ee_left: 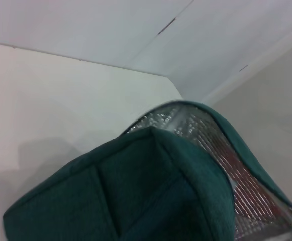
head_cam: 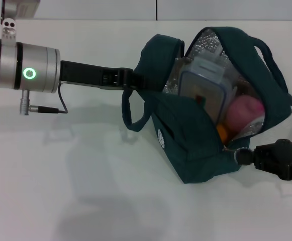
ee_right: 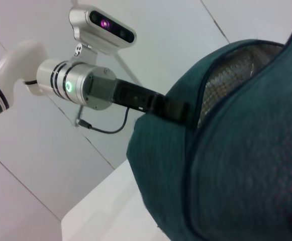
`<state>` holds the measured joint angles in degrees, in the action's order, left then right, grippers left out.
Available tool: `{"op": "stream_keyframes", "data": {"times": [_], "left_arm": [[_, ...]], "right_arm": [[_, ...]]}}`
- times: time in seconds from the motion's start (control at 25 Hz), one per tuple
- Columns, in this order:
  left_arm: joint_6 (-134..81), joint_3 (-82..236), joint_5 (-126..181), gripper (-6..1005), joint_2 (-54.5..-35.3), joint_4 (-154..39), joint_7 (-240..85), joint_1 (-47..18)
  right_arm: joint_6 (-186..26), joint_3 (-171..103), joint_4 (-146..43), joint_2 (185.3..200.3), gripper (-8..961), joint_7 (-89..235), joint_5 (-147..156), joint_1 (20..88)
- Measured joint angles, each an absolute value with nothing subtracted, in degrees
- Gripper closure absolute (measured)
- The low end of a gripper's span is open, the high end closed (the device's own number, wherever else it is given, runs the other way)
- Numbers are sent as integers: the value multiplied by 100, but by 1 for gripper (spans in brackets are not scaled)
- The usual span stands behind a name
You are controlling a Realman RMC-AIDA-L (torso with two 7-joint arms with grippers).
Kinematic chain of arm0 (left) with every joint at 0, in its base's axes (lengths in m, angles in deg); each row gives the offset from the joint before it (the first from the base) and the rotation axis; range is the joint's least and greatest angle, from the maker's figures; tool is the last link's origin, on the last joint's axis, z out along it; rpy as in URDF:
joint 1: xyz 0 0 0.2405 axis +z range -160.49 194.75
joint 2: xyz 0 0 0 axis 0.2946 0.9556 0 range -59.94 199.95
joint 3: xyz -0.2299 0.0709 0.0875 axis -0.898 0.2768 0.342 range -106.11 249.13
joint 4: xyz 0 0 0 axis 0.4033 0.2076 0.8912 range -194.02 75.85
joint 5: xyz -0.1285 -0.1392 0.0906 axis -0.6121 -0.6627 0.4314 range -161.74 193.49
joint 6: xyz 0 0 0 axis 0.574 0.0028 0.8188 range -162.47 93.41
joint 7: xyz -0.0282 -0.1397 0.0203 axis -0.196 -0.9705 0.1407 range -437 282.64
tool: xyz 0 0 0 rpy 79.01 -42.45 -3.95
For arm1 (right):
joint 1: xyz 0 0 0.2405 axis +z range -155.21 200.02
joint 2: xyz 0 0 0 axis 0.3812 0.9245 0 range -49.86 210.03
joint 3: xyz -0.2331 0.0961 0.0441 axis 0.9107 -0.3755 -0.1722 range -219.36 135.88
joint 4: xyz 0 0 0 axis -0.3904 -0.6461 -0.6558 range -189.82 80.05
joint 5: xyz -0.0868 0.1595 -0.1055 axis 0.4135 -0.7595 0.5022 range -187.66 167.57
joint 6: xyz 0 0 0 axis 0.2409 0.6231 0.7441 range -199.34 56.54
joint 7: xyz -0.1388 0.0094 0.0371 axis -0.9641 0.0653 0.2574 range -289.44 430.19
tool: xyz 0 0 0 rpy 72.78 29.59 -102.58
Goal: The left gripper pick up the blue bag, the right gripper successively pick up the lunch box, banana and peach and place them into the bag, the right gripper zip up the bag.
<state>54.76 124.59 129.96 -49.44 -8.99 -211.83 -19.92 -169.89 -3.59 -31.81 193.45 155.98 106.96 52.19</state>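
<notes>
With lunch box (head_cam: 206,83) and peach (head_cam: 244,111) lying inside the bag (head_cam: 186,145), the left tool (head_cam: 130,78) is gripping its far-left edge while the right tool (head_cam: 244,155) is pinching the zipper pull, zipping still undone.

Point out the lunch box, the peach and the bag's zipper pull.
lunch box (head_cam: 206,80), head view, on its clear lid.
peach (head_cam: 244,111), head view, on its pink skin inside the bag.
zipper pull (head_cam: 242,155), head view, on the ring at the right gripper's tip.
</notes>
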Motion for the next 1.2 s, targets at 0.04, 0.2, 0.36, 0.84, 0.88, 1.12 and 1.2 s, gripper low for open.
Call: {"op": "stream_keyframes", "data": {"times": [0.04,0.2,0.36,0.84,0.88,1.12,1.2], "left_arm": [[5476,12459,12996,848,-4944,-899,-21183,-1992],[5478,12459,12996,848,-4944,-898,-21183,-1989],[5481,12460,12996,847,-4944,-898,-21183,-1987],[5449,12446,12967,846,-4949,-1009,-21072,-2029],[5446,12442,12908,846,-4949,-1015,-21030,-2032],[5441,12427,12407,846,-4934,-1039,-20635,-2000],[5441,12400,12152,846,-4914,-1114,-20393,-1980]], "right_arm": [[-16993,-363,-3162,19347,948,15599,10695,5220],[-17077,-369,-3005,19374,948,15603,10648,5199],[-17266,-376,-2904,19405,948,15565,10470,5161],[-17347,-214,-2662,19524,948,15429,10211,5299],[-17259,-156,-2662,19523,948,15485,10226,5327],[-17148,-90,-2543,19532,948,15523,10171,5356],[-17218,-88,-2527,19534,948,15489,10149,5403]]}}
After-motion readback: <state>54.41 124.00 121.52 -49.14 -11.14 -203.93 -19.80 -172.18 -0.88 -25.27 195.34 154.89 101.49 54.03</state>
